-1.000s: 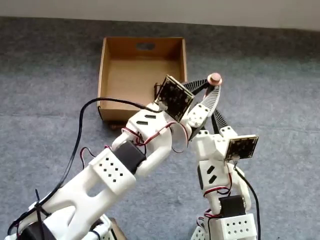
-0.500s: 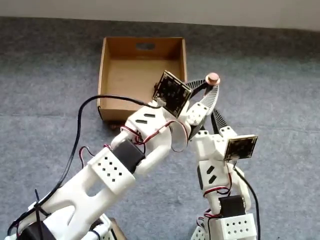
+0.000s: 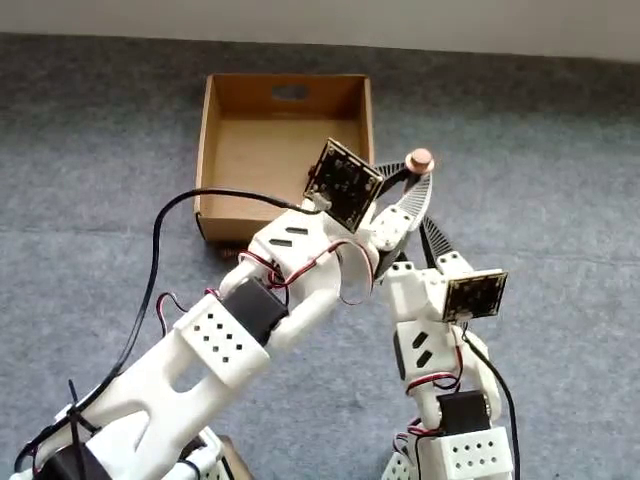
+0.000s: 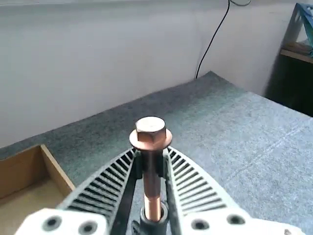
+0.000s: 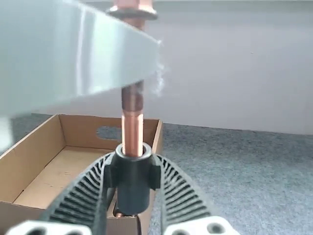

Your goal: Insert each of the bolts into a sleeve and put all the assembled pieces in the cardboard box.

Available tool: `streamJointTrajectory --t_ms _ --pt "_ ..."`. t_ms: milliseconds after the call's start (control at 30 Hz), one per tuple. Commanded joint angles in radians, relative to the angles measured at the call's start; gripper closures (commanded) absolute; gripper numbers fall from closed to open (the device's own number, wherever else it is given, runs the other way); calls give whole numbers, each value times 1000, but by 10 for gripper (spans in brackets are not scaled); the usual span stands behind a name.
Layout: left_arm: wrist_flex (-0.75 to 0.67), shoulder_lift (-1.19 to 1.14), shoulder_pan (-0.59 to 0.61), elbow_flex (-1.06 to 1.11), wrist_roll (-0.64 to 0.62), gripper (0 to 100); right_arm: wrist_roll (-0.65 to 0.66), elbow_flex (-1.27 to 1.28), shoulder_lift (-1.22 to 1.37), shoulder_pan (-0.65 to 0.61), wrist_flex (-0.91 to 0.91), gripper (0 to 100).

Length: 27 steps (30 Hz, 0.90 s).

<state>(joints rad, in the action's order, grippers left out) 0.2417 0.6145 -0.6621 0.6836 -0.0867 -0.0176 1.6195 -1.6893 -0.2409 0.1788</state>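
Observation:
My left gripper [image 4: 152, 161] is shut on the shank of a copper bolt [image 4: 151, 142] held upright, hex head up. The bolt's lower end sits in the mouth of a black sleeve [image 5: 132, 181]; my right gripper [image 5: 133, 171] is shut on that sleeve. In the right wrist view the bolt [image 5: 132, 122] comes down into the sleeve from above. In the high view the bolt's head [image 3: 419, 160] shows just right of the cardboard box [image 3: 215, 150], where both arms meet. The left gripper [image 3: 405, 188] sits there, and the sleeve is hidden under the arms.
The cardboard box [image 5: 29, 156] stands open on the grey carpet, just left of the held pieces. A black cable [image 3: 160, 260] loops off the left arm. Bare carpet lies to the right of the arms and to the left of the box.
The bolt and the left gripper have drifted slightly left, toward the box's right wall. Both grips are unchanged.

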Motion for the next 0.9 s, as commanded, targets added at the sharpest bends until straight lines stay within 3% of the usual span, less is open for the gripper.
streamJointTrajectory --t_ms 0,867 --pt "9 5 22 -51 -6 992 11 -19 -16 4 -25 992" --pt "15 16 35 70 -6 992 11 -19 -15 4 -25 992"
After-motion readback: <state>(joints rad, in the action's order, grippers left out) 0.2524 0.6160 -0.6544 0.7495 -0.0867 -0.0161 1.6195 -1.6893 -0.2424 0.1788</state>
